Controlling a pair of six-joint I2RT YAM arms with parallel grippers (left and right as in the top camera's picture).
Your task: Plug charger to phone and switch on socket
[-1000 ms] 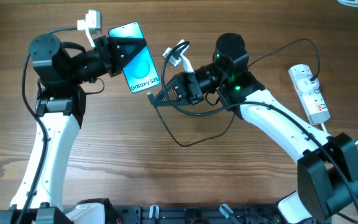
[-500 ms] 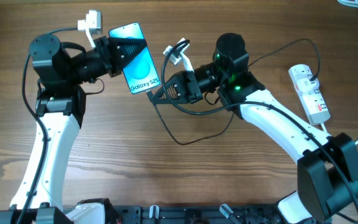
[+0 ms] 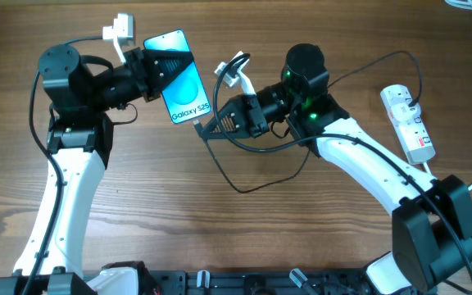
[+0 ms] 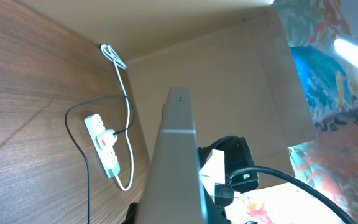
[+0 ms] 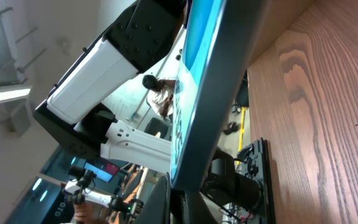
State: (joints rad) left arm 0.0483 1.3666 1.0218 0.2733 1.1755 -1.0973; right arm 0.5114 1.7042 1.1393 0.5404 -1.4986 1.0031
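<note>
Wood-grain worktop [image 3: 220, 254], and the slack black cable loops just beneath the right claw [image 3: 206, 126], crowding it. That claw is pinched on the charger [image 3: 256, 183] near its plug end, right at the phone's [image 3: 179, 75] lower edge (seated or not, can't tell). The left claw [image 3: 154, 72] clamps the phone, screen skyward. The socket [image 3: 408, 123] lies well to the right of the right claw, with open wood around it.
</note>
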